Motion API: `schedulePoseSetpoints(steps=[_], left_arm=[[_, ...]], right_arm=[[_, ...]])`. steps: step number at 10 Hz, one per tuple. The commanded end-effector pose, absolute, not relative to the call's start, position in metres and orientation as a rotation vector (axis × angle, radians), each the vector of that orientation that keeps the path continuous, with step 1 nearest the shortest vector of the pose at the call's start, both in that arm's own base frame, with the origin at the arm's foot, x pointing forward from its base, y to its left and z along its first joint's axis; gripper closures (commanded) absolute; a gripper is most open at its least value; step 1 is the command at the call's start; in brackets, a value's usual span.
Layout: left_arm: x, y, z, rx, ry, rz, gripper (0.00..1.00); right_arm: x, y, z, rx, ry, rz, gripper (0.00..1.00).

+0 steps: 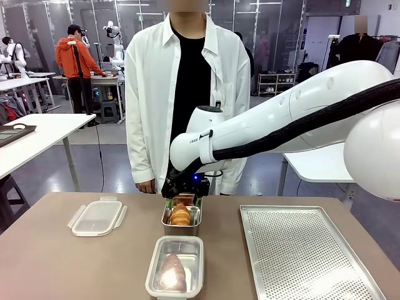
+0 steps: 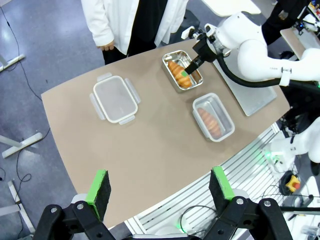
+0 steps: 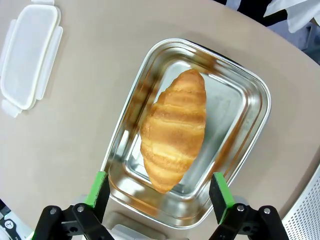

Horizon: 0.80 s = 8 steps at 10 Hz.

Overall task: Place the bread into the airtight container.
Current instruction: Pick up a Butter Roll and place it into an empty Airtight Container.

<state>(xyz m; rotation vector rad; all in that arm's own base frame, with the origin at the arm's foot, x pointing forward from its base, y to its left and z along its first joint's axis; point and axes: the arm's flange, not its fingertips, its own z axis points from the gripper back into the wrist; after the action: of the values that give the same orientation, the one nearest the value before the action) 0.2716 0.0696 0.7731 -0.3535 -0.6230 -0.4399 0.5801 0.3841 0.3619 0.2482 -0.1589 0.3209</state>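
Nearest the front camera sits a clear plastic airtight container with rounded corners, holding a pale elongated bread whose surface is washed out by glare. Just beyond it stands a shiny rectangular steel tin with a golden, ridged croissant lying diagonally inside. The right gripper hangs directly above that tin, its green-padded fingers spread wide to either side of the croissant, holding nothing. To the left lies the translucent lid with snap flaps, flat on the matte brown table. To the right a perforated metal tray runs off the picture's lower edge. The left gripper hovers high over the table's near edge, released and empty. A person in a white shirt stands at the far side.
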Motion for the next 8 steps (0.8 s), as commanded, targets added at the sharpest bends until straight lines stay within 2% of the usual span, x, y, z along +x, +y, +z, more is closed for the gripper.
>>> schedulePoseSetpoints(steps=[1, 5, 8], left_arm=[[0.271, 0.070, 0.773, -0.363, -0.624, -0.463, 0.00], [0.271, 0.070, 0.773, -0.363, -0.624, -0.463, 0.00], [0.271, 0.070, 0.773, -0.363, -0.624, -0.463, 0.00]], right_arm=[[0.581, 0.384, 0.362, 0.251, -0.162, 0.318, 0.00], [0.580, 0.384, 0.362, 0.248, -0.159, 0.321, 0.00], [0.562, 0.336, 0.457, 0.259, -0.134, 0.404, 0.00]])
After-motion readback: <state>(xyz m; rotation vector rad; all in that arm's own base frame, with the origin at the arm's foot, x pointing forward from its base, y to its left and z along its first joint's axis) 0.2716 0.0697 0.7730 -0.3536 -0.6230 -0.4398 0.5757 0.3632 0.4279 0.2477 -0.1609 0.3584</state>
